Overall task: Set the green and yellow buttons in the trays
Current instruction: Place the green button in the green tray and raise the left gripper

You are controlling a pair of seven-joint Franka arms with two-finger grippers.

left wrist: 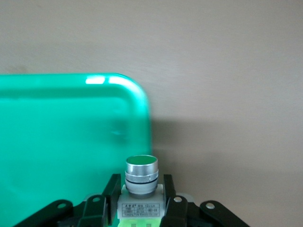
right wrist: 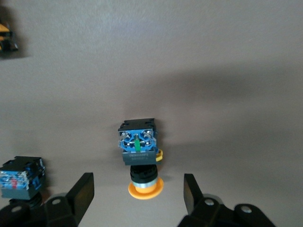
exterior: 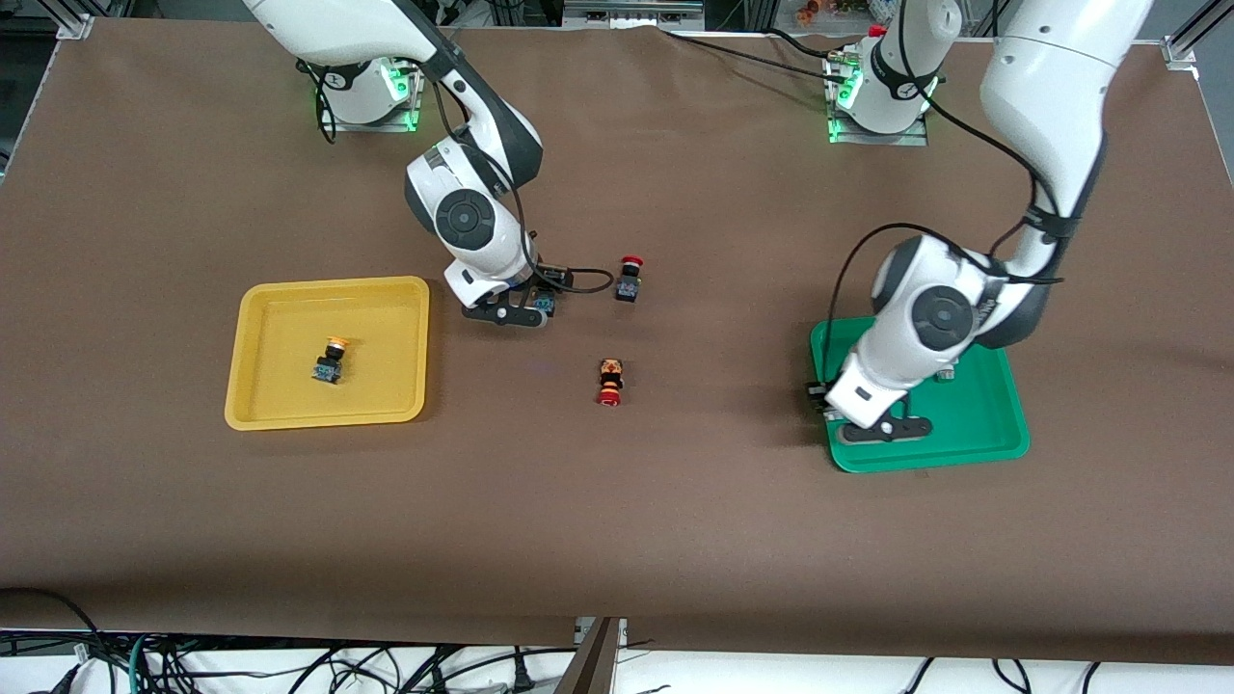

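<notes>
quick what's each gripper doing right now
Left gripper: shut on a green button, over the green tray.
Right gripper: open, above a yellow button.

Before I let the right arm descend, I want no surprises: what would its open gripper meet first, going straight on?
Probably the yellow button lying on the table below the right gripper's open fingers. Nothing shows in between, though depth is hard to judge.

green button [left wrist: 141,176]: gripped over green tray [left wrist: 57,137]; yellow button [exterior: 331,360]: lying in yellow tray [exterior: 253,386]
</notes>
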